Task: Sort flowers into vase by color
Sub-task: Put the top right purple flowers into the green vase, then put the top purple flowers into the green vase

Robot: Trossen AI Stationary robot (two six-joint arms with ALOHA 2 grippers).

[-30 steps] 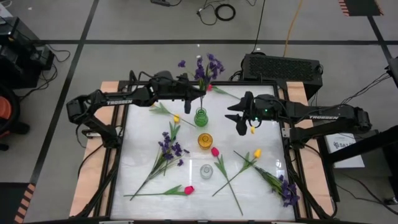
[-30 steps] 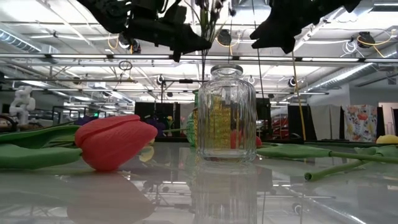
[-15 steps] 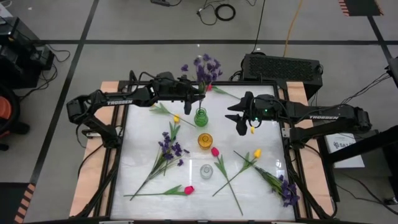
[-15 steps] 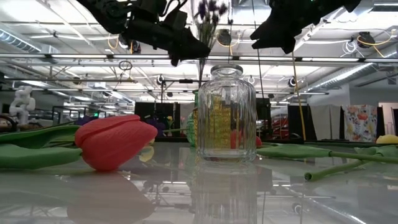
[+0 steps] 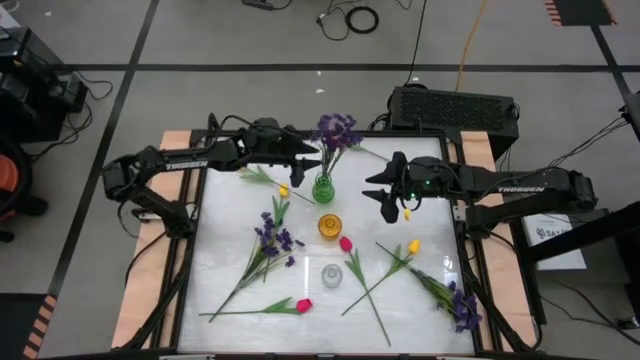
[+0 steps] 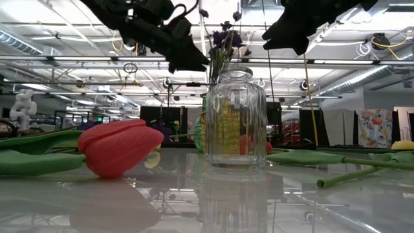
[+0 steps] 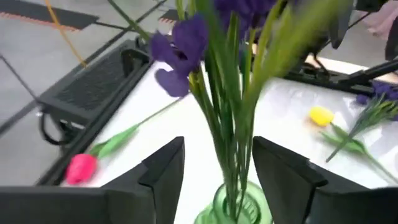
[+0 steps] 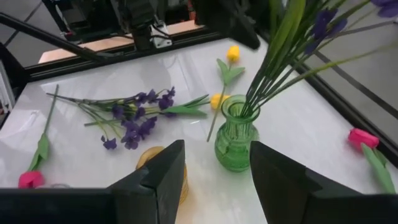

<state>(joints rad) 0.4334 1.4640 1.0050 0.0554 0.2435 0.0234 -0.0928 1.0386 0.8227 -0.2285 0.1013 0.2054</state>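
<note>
A bushy purple sprig (image 5: 336,131) stands with its stems in the green vase (image 5: 323,188) at the far middle of the table, leaning on the vase's mouth (image 7: 239,198). My left gripper (image 7: 217,142) is open. Its fingers stand on either side of the stems just above the vase, apart from them. My right gripper (image 5: 383,195) hangs open to the right of the vase and holds nothing. An amber vase (image 5: 329,226) and a clear vase (image 5: 331,276) stand nearer. Purple sprigs (image 5: 268,240), pink-red tulips (image 5: 300,305) and yellow tulips (image 5: 413,246) lie flat on the table.
More flowers lie around: a purple sprig (image 5: 455,303) at the near right, a pink tulip (image 5: 345,243) by the amber vase, a yellow tulip (image 5: 283,190) left of the green vase, another (image 7: 320,115) under my right gripper, a pink one (image 7: 79,169) at the far edge.
My left gripper has opened and let go of the purple sprig, then drawn back a little toward the table's left and tipped down. The sprig has sunk deeper into the green vase, and its blooms now lean toward the far right.
</note>
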